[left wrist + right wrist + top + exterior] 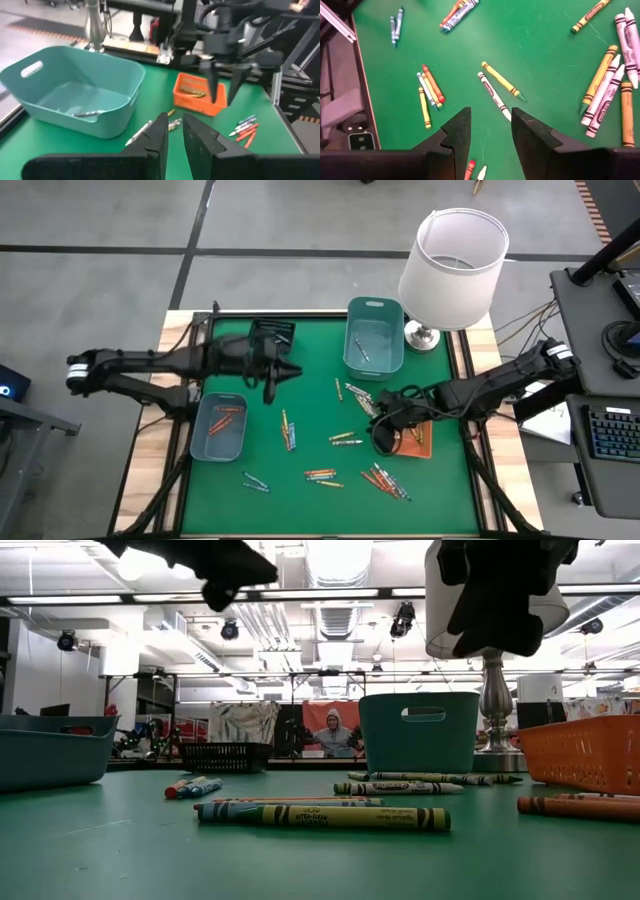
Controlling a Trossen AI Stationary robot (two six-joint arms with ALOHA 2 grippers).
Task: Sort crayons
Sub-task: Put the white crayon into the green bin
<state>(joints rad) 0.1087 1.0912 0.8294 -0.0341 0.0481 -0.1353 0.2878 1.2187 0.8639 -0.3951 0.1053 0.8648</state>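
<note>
Many crayons lie scattered on the green mat, for instance an orange and grey group and a pair. My left gripper hovers high over the mat's left half, pointing toward the right edge. In its wrist view, its fingers stand a narrow gap apart with nothing between them. My right gripper hangs open by the orange tray, above bare mat and loose crayons. Its fingers are near a yellow crayon and a white one but touch neither.
A teal tray at the left holds orange-red crayons. A second teal tray at the far middle holds one grey crayon. A white-shaded lamp stands at the far right corner. The orange tray holds some crayons.
</note>
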